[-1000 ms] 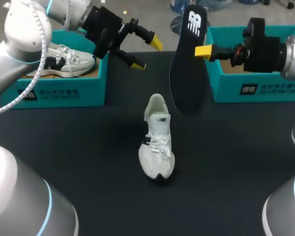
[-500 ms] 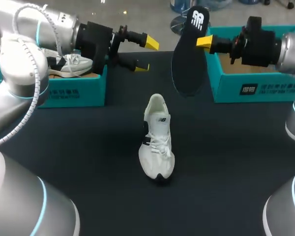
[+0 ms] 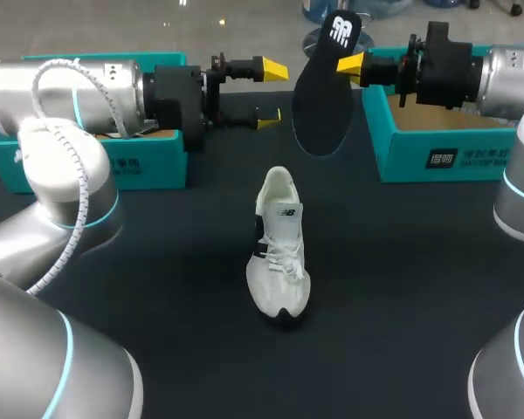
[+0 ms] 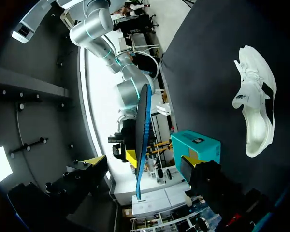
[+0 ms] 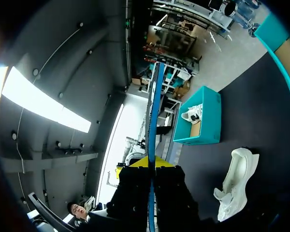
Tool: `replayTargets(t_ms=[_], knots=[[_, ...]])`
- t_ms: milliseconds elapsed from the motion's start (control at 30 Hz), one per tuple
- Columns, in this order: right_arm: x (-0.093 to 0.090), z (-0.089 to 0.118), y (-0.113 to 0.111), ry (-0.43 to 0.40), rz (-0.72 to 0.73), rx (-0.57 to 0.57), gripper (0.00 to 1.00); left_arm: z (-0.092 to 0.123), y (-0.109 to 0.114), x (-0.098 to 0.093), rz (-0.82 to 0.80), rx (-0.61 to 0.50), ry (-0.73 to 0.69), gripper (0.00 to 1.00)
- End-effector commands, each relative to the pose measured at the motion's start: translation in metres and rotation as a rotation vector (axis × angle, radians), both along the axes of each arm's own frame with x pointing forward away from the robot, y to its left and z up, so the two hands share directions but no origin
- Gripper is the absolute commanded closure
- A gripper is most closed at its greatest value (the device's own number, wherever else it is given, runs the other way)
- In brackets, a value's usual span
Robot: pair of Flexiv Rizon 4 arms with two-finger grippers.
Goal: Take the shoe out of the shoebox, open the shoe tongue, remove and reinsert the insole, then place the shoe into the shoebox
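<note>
Shoes (2): one white lace-up sneaker [image 3: 279, 253] stands on its sole in the middle of the black worktop [image 3: 157, 288], outside both boxes, with its toe toward the near edge. You will find a second white sneaker [image 5: 195, 114] lying in the left box.
Shoeboxes (2): the left teal cardboard shoebox [image 3: 148, 166] and the right teal cardboard shoebox [image 3: 454, 157] sit at the far side of the worktop, well apart.
Insole (1): the black foam insole [image 3: 321, 96] with a white logo hangs in the air between the two boxes. Its logo end is up, and it does not touch the sneaker.
Right hand [image 3: 351, 64]: clamped on the insole's edge near the logo end.
Left hand [image 3: 272, 93]: fingers apart, holding nothing, just beside the insole.
</note>
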State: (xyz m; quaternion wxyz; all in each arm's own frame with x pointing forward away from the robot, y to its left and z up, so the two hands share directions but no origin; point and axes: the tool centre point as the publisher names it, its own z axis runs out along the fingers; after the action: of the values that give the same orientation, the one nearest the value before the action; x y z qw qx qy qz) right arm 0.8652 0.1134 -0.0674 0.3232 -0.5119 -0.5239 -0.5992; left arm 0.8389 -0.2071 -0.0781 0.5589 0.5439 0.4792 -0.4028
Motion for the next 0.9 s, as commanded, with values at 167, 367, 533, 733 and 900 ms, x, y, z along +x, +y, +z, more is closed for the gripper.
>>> replayTargets(t_ms=[167,367,533,733,900], knots=[[0.007,0.005,0.018,0.013,0.160,-0.024,1.00,-0.004,-0.008,0.002,0.042,-0.070,0.039,0.00],[-0.002,0.001,0.027,0.020,0.249,-0.029,1.00,-0.006,-0.010,0.000,0.022,-0.068,0.049,0.00],[-0.007,-0.004,0.034,0.033,0.286,-0.042,1.00,-0.006,-0.011,0.000,0.017,-0.084,0.061,0.09],[-0.010,-0.012,0.039,0.048,0.288,-0.052,1.00,-0.004,-0.011,-0.001,0.012,-0.097,0.068,0.27],[-0.010,-0.014,0.042,0.054,0.284,-0.051,1.00,-0.009,-0.015,-0.003,0.009,-0.092,0.073,0.29]])
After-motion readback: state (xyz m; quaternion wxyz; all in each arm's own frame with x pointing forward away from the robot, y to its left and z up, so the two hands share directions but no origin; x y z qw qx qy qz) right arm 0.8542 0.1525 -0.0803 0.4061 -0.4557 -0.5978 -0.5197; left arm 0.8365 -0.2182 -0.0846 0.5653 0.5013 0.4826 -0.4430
